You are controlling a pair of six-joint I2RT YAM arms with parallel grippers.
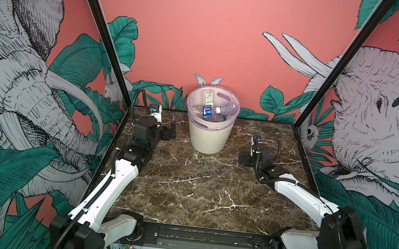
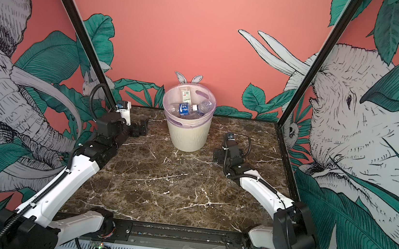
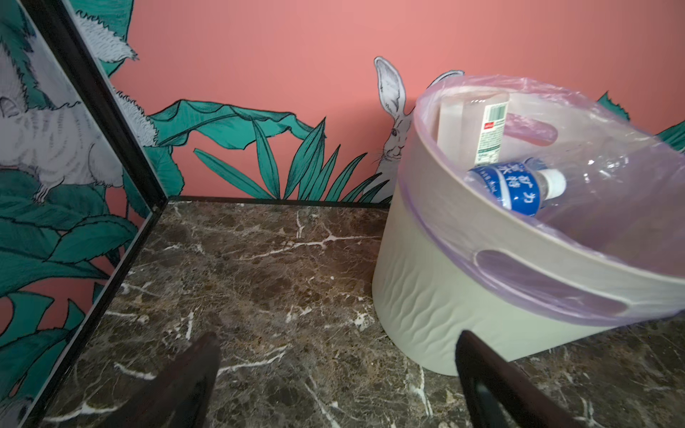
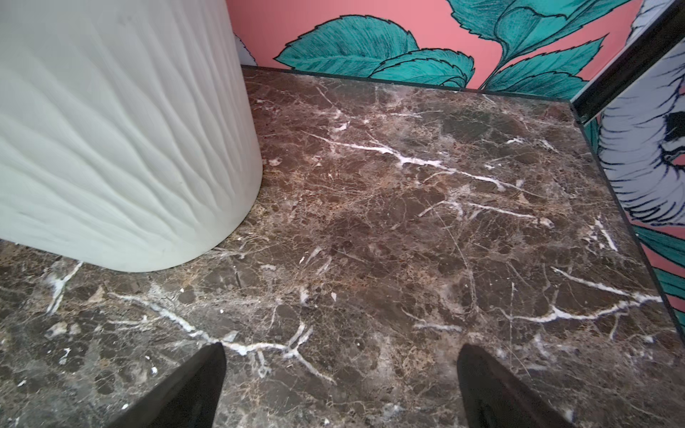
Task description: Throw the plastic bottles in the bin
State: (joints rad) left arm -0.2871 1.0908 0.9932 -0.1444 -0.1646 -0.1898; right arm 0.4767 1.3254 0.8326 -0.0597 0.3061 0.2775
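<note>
Two sets of jaws stand spread wide with nothing between them. In a top view the left gripper (image 1: 171, 132) hangs just beside the bin (image 1: 208, 141), which lies at its 3 o'clock. Its wrist view looks over the rim, so it sits high. The right gripper (image 1: 243, 158) is low over the marble tabletop (image 1: 186, 192), with the bin at its 10 o'clock, near but apart.

Every bottle in sight is inside the bin. A blue-labelled bottle (image 1: 207, 112) lies across it, long axis from 9 to 3 o'clock, white cap toward 3. A white-labelled bottle (image 1: 208, 97) leans on end against the wall at 12 o'clock, and a clear bottle (image 1: 228, 108) rests at 2 o'clock.

No bottle shows on the tabletop, so I judge the task done, with nothing for either gripper to fetch. The left is the nearer to the bin's mouth.
</note>
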